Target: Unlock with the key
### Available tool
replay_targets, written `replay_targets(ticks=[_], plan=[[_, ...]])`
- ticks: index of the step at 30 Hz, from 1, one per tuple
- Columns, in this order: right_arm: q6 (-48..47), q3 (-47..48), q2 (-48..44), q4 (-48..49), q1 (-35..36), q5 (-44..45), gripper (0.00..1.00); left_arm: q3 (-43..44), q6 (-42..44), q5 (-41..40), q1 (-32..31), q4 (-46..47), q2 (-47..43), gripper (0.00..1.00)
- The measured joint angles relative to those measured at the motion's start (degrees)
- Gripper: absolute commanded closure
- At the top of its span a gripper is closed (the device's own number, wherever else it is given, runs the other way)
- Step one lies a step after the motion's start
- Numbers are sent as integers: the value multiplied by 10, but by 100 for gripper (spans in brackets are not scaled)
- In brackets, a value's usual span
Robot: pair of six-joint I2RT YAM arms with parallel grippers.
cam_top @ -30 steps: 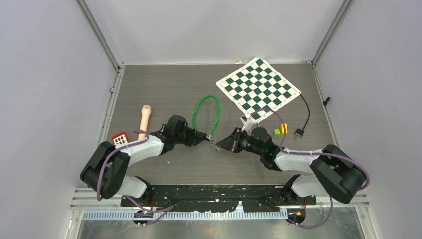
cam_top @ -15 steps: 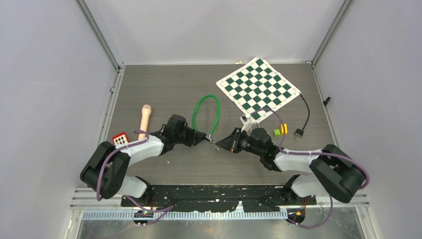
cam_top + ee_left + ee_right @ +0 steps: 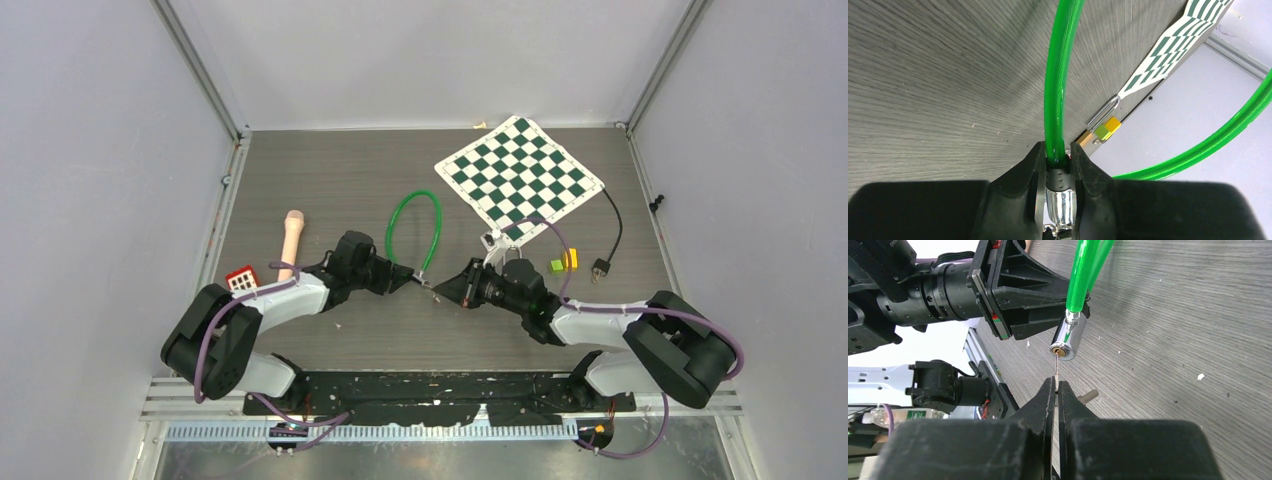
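The cable (image 3: 1053, 90) is glossy green plastic, its lock barrel (image 3: 1068, 340) polished metal (mirror-bright).

left hand (image 3: 408, 280) and right hand (image 3: 446, 291) face each other mid-table (image 3: 330, 180), tips close; green cable loop (image 3: 440, 225) extends toward 12 o'clock

A dark grey, wood-grained surface (image 3: 340, 170) fills the middle of the top view. Pale, plain walls close it in on three sides: the back wall (image 3: 430, 50) at 12 o'clock, the left wall (image 3: 90, 180) at 9 and the right wall (image 3: 760, 150) at 3. Slim aluminium posts (image 3: 200, 70) run up the corners at 11 and 1 o'clock. At 6 o'clock a ribbed metal rail (image 3: 180, 405) borders the surface. The light is even and soft, with faint shadows.
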Motion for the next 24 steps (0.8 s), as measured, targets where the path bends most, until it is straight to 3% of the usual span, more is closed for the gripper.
replay_targets(ticks=[24], plan=[[-116, 0, -15, 3, 56, 91, 95, 0, -2, -8, 0, -2, 0, 100]])
